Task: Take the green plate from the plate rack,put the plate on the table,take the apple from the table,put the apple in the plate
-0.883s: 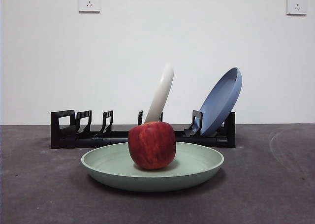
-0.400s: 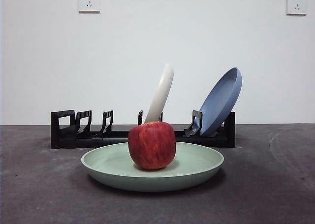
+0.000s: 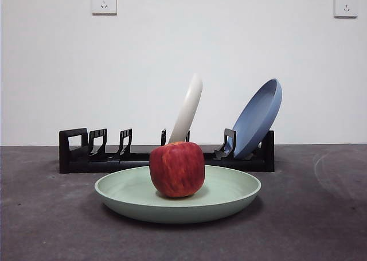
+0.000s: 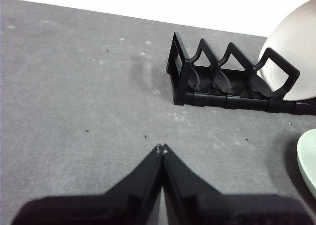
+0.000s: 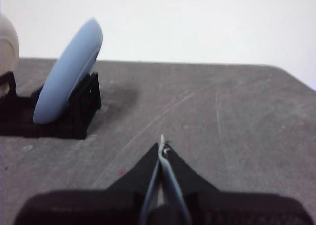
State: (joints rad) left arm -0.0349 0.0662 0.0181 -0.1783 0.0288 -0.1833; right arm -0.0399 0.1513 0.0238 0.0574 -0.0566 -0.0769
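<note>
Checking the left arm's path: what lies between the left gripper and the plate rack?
Only bare table lies between the left gripper and the plate rack, as the left wrist view shows.

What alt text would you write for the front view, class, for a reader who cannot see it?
A deep red round apple sits in a pale sage-green shallow plate on a dark grey table. Behind, a long black plastic rack holds a cream-white plate and a blue plate, both leaning.
</note>
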